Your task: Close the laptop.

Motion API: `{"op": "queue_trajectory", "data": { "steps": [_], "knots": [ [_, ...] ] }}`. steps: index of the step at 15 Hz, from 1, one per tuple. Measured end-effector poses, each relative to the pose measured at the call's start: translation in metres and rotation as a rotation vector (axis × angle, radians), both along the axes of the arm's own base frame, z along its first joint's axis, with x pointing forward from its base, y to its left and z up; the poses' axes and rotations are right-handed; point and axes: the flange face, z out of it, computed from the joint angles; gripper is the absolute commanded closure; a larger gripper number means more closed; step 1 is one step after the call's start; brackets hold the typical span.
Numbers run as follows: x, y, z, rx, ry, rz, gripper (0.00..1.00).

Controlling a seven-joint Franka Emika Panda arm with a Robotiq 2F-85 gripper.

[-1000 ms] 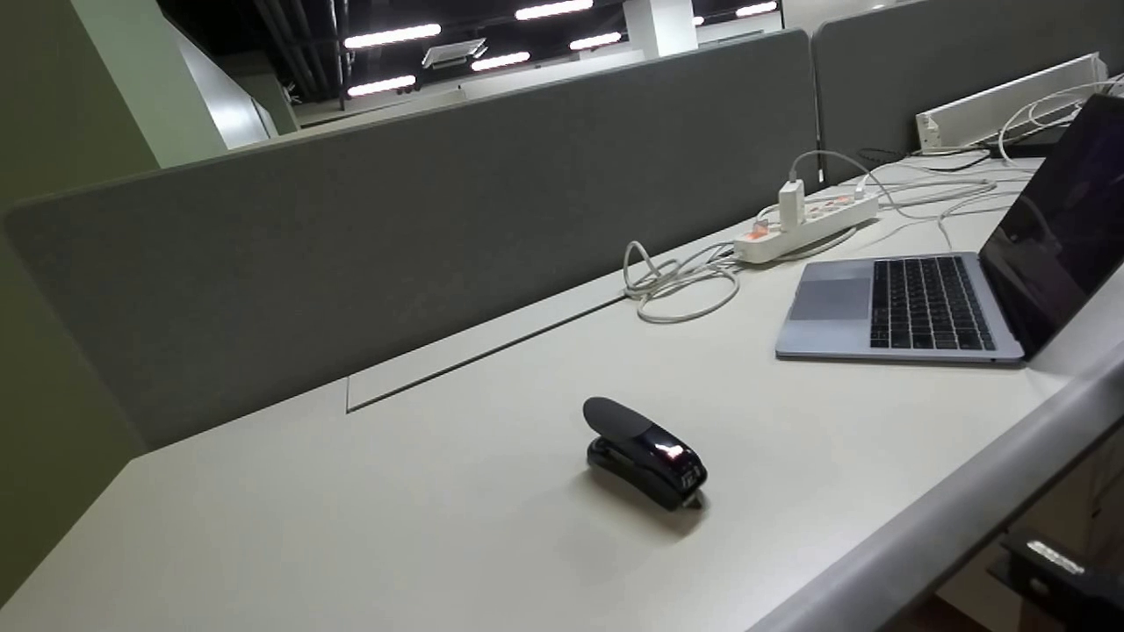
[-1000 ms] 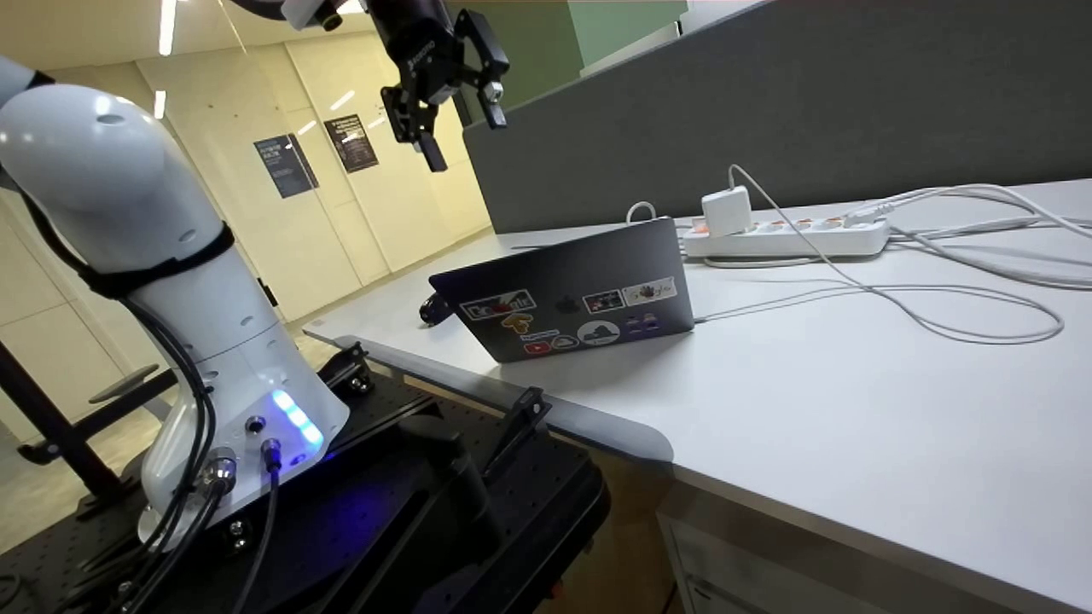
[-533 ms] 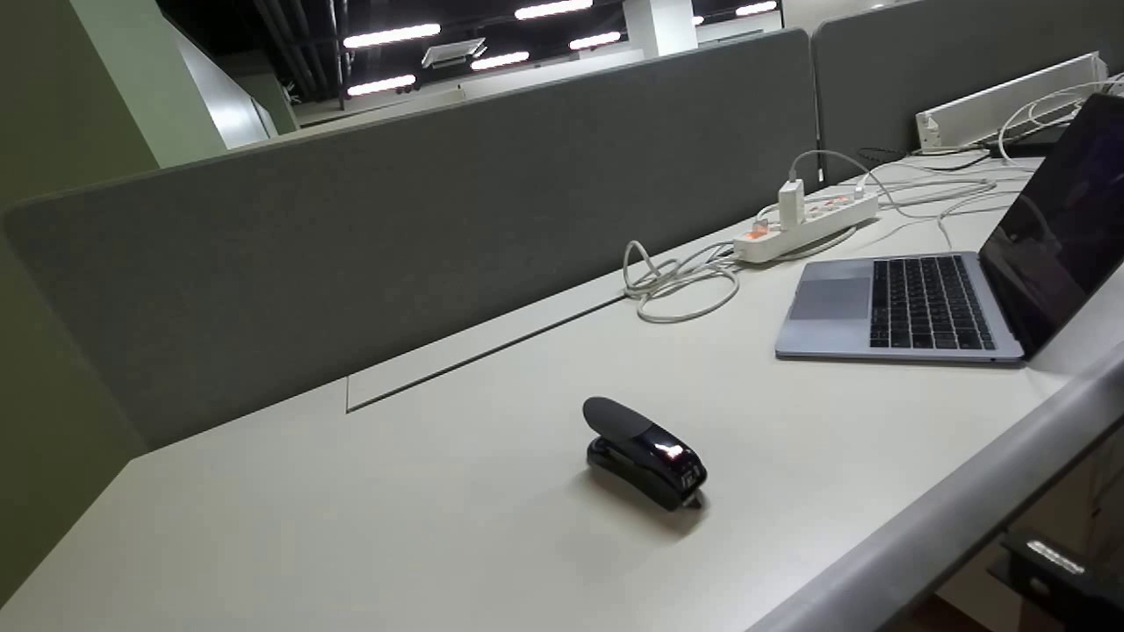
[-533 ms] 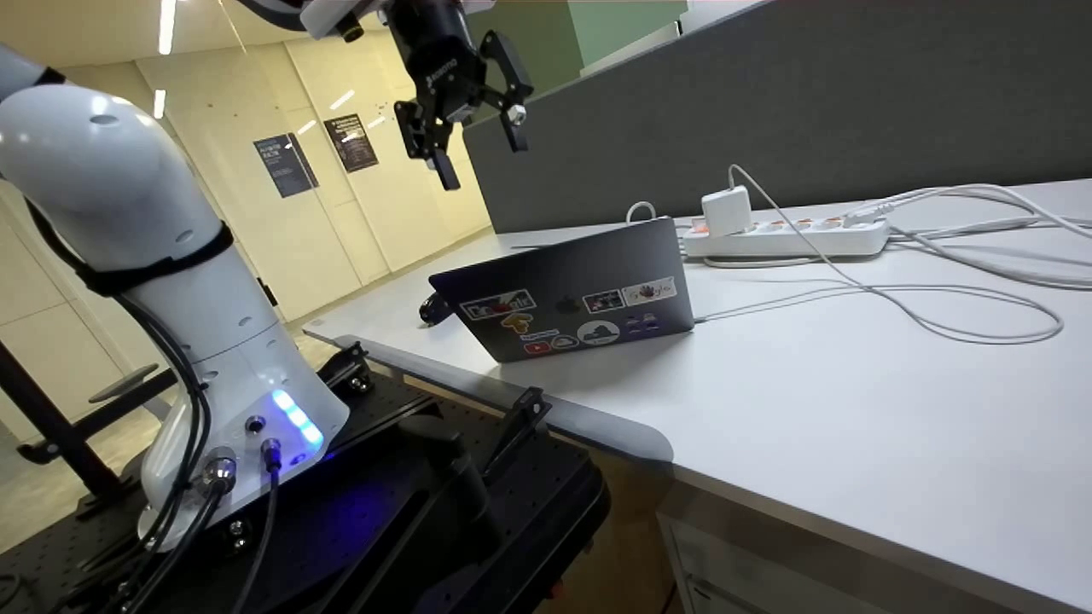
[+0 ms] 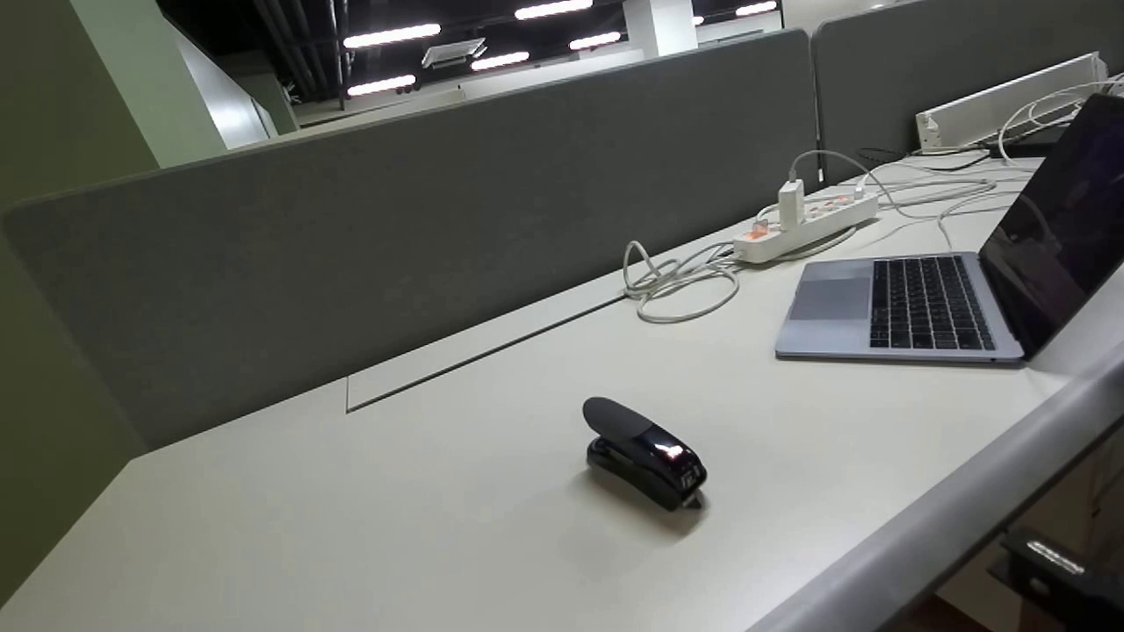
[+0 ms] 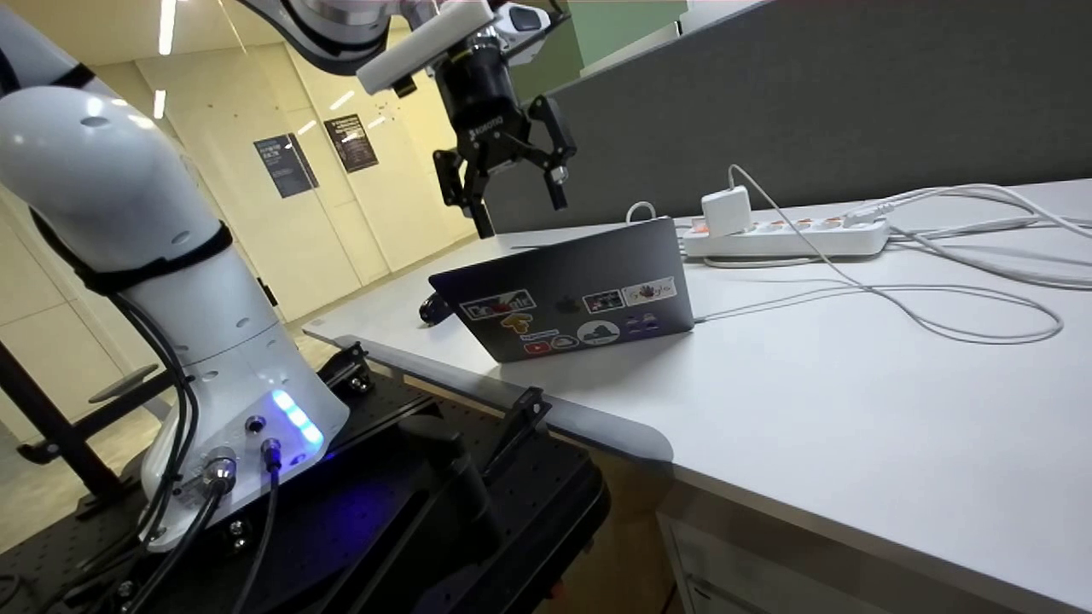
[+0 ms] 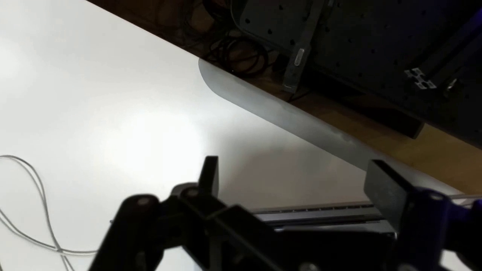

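Silver-grey laptop (image 5: 931, 303): sitting wide open on the white desk (image 5: 457, 491), close to the rounded grey edge trim (image 5: 948, 522). Dark keys face up, black screen (image 5: 1058, 219) leans back past upright.

Stickered lid (image 6: 572, 294): facing away from the keys, obviously, with little coloured stickers scattered around a faint apple logo.

Robotiq gripper (image 6: 520, 219): hanging above the laptop, fingertips pointing down. In an exterior view there's a visible gap between them and the lid's top edge.

Jaws: spread wide, holding nothing, just air. From the wrist view you get the two black fingers (image 7: 389, 192) far apart, with desktop and a thin slice of the laptop showing between them.

Panda arm (image 6: 217, 315): white, bent over toward the desk, blue light strip (image 6: 297, 418) glowing on its base.

Black stapler (image 5: 645, 452): lying on the desk well apart from the laptop, out on the side the screen faces. Partly hidden by the lid in an exterior view.

White power strip (image 5: 808, 228): between laptop and grey divider (image 5: 492, 211), with a chunky white charger (image 5: 791, 205) plugged in on top.
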Motion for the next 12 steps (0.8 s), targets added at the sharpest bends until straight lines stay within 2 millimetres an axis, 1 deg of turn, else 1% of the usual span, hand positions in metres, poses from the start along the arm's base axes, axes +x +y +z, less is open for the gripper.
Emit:
{"op": "queue_trajectory", "data": {
  "steps": [2,5,9,12],
  "knots": [
    [0.0,-0.002,-0.016,0.011,0.033,0.011,0.0],
    [0.002,-0.003,-0.035,0.021,0.055,0.03,0.0],
    [0.012,-0.001,-0.051,0.016,0.024,0.061,0.0],
    [0.021,0.003,-0.056,0.007,-0.016,0.091,0.0]
  ]
}}
